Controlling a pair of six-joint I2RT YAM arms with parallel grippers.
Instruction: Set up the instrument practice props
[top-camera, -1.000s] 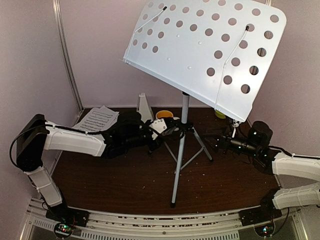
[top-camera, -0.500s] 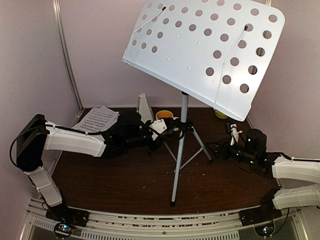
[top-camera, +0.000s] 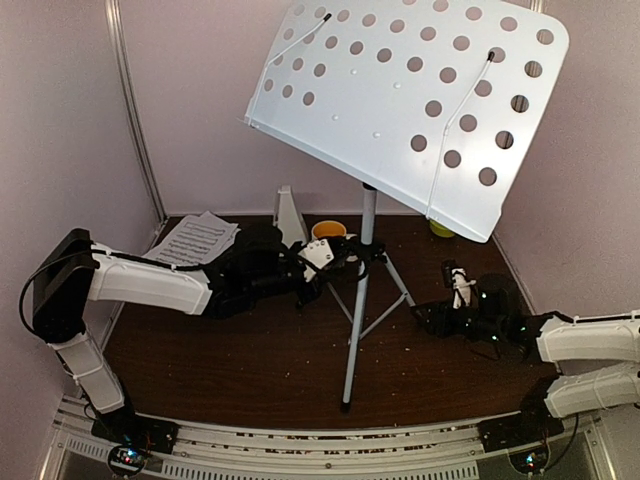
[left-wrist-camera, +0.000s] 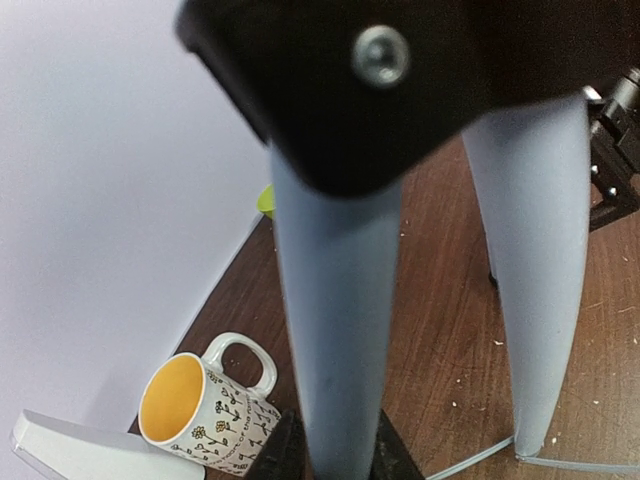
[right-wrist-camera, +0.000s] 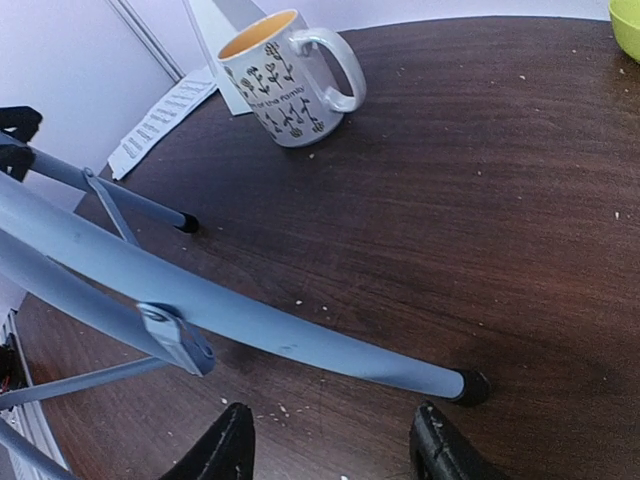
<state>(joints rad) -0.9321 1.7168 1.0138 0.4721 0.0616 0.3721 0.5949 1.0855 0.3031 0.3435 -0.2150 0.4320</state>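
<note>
The music stand's pale perforated desk (top-camera: 400, 100) sits tilted on a grey pole (top-camera: 366, 240) over the folding tripod. My left gripper (top-camera: 338, 262) is shut on a grey tripod leg (left-wrist-camera: 335, 320) just under the black hub (left-wrist-camera: 380, 70); its fingertips (left-wrist-camera: 285, 452) press both sides of the leg. My right gripper (top-camera: 428, 318) is open low over the table, its fingers (right-wrist-camera: 228, 450) straddling empty table just short of another tripod leg (right-wrist-camera: 250, 310) near its black foot (right-wrist-camera: 470, 386). The sheet music (top-camera: 195, 238) lies at the back left. The white metronome (top-camera: 290, 214) stands by the back wall.
A patterned mug with an orange inside (top-camera: 328, 230) stands behind the tripod; it also shows in both wrist views (left-wrist-camera: 205, 405) (right-wrist-camera: 285, 85). A green bowl (top-camera: 440, 228) sits at the back right. Walls close in on the left, the back and the right.
My right gripper has moved nearer and lower, toward the foot of the right tripod leg. The stand's desk has shifted slightly. The left arm has kept its hold.
</note>
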